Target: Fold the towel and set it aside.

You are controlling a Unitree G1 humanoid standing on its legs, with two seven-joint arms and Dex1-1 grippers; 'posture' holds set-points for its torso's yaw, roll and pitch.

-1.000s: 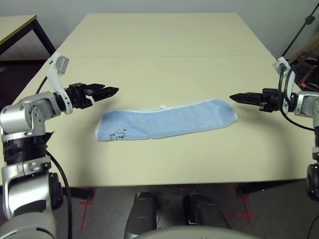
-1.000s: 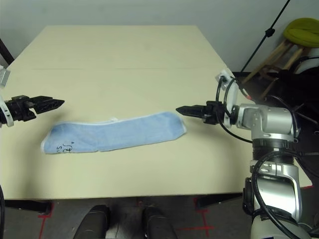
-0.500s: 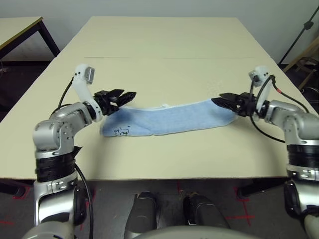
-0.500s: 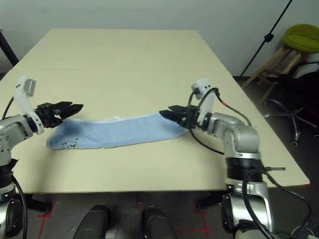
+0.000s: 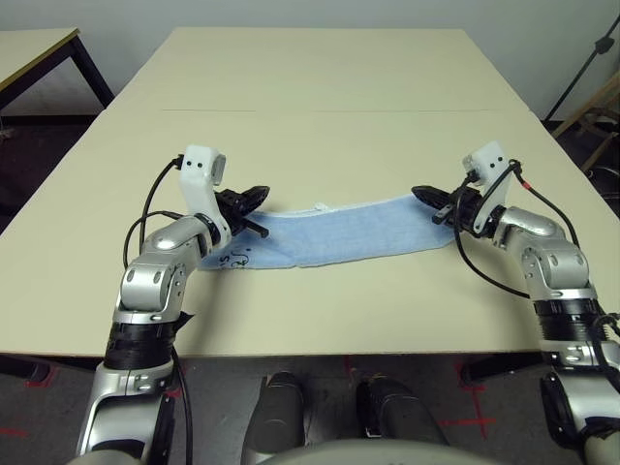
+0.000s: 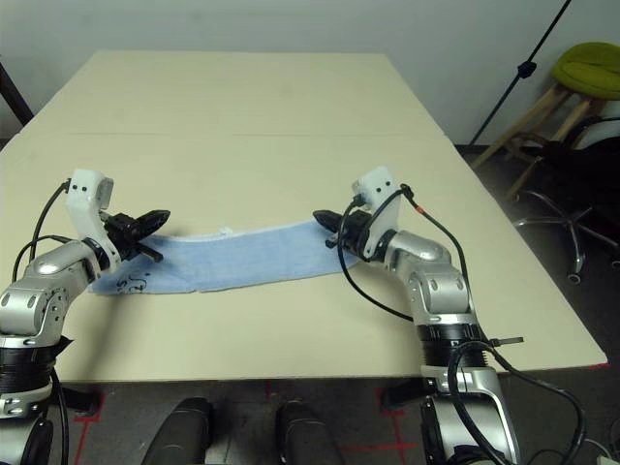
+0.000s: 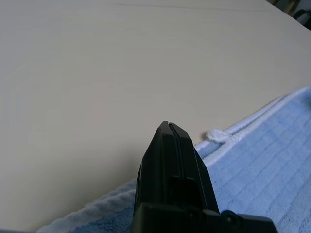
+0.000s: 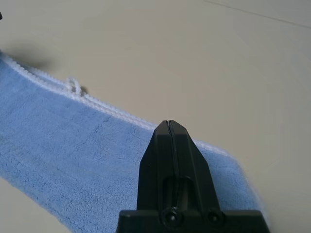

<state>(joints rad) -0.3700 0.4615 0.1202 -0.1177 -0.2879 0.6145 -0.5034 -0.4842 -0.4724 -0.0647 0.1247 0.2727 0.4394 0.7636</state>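
Terry towel (image 5: 339,235): lies centre of your left eye frame, already a long folded strip.
Left gripper (image 7: 171,124), right gripper (image 8: 168,122): both closed, nothing between.
Remaining: you probably only set it aside.

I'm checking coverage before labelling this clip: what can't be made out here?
- Dark writing on the towel, left eye view: too small to read, partly behind the left tool.
- Towel's right end, left eye view: partly behind the right tool.
- Green stool, right eye view: cut off by the picture's edge.
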